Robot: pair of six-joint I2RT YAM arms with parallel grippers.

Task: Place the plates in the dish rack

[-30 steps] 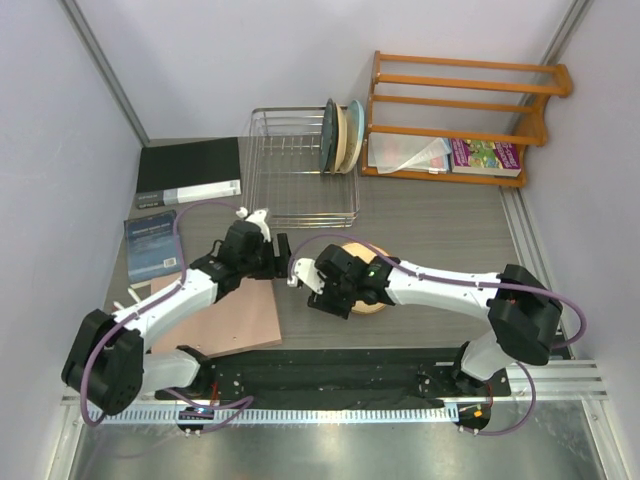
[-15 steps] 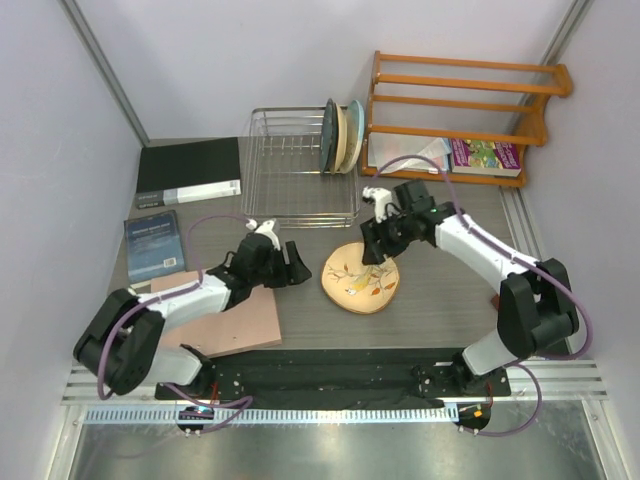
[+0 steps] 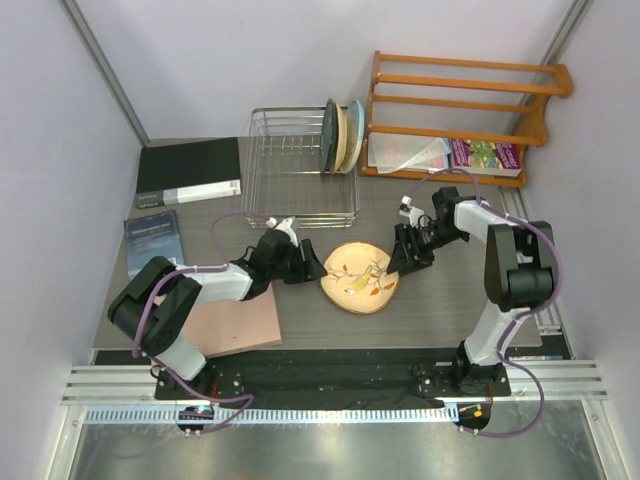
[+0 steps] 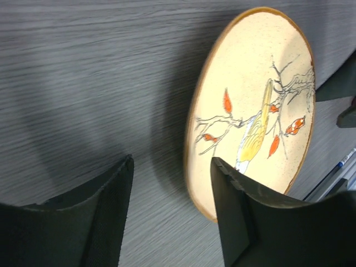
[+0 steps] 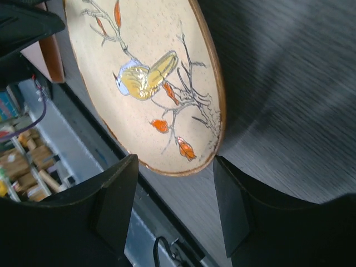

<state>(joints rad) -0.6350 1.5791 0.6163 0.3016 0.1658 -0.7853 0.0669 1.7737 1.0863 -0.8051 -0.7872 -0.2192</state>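
The bird plate [image 3: 360, 280] is found lying face up on the worktop [image 3: 450, 295], roughly in the middle, a bit in front of the dish rack [image 3: 300, 218] and not in it yet. It's being bracketed from both sides: the left claw [image 3: 312, 265] is parked right at its left rim and the right claw [image 3: 398, 258] right at its right rim.

In the left wrist view, the left claw [image 4: 171, 167] is seen released, with both fingers spread and the near edge of the plate [image 4: 250, 111] sitting in the gap, nothing pinched. It's the same deal on the other side: the right claw [image 5: 175, 161] is seen spread apart, with the plate [image 5: 144, 67] rim poking between the fingers but not clamped. Whether either finger is actually touching the rim can't be told for sure.

Three other plates [image 3: 340, 135] are seen standing on edge, packed together at the right end of the rack. The orange wooden shelf [image 3: 470, 80] is placed just to the right of that. Over on the left, a black binder [image 3: 188, 170], a blue book [image 3: 152, 245] and a brown board [image 3: 235, 320] are laid flat.
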